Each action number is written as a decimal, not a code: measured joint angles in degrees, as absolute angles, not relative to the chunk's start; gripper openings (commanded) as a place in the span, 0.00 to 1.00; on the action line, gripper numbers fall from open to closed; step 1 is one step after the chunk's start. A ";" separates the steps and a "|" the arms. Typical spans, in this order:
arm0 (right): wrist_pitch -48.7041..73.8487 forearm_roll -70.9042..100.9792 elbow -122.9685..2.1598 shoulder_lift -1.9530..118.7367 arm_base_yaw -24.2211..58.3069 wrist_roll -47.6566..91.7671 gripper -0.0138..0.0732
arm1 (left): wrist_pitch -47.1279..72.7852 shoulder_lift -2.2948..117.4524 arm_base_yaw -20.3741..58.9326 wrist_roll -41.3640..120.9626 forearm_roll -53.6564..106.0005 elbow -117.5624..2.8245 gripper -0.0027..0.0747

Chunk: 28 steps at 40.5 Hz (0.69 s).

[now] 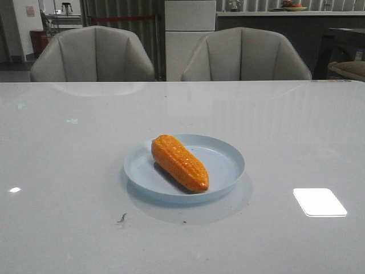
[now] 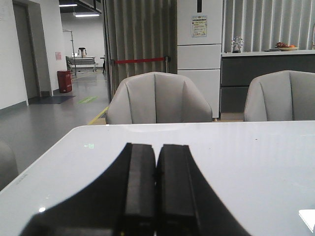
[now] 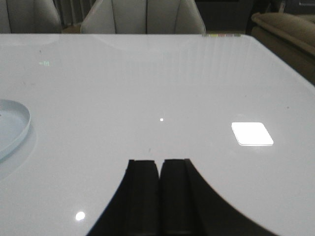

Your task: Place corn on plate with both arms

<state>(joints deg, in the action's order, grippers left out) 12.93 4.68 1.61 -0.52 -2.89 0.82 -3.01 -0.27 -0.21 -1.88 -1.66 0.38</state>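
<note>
The orange corn (image 1: 179, 162) lies diagonally on the pale blue plate (image 1: 225, 162) in the middle of the white table, its tapered end toward the near right. No arm or gripper shows in the front view. My left gripper (image 2: 156, 147) is shut with nothing between its black fingers, hovering over bare tabletop. Over the table, to the right of the plate, my right gripper (image 3: 160, 162) is also shut and empty. A slice of the plate's rim (image 3: 22, 125) shows in the right wrist view.
Two grey chairs (image 1: 94, 54) (image 1: 245, 54) stand behind the table's far edge. A bright light reflection (image 1: 319, 201) lies on the table at the near right. A small dark speck (image 1: 122, 218) marks the surface in front of the plate.
</note>
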 measured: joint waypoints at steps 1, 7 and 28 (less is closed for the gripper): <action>13.07 4.68 1.71 -0.61 -2.89 0.82 0.24 | -3.01 -0.27 -0.21 -1.88 -1.66 0.38 0.15; 12.96 4.68 1.71 -0.61 -2.89 0.82 0.24 | -3.01 -0.27 -0.33 -1.88 -1.66 0.38 0.15; 12.48 4.68 1.71 -0.61 -2.89 0.82 0.24 | -3.01 -0.27 -0.33 -1.88 -1.66 0.38 0.15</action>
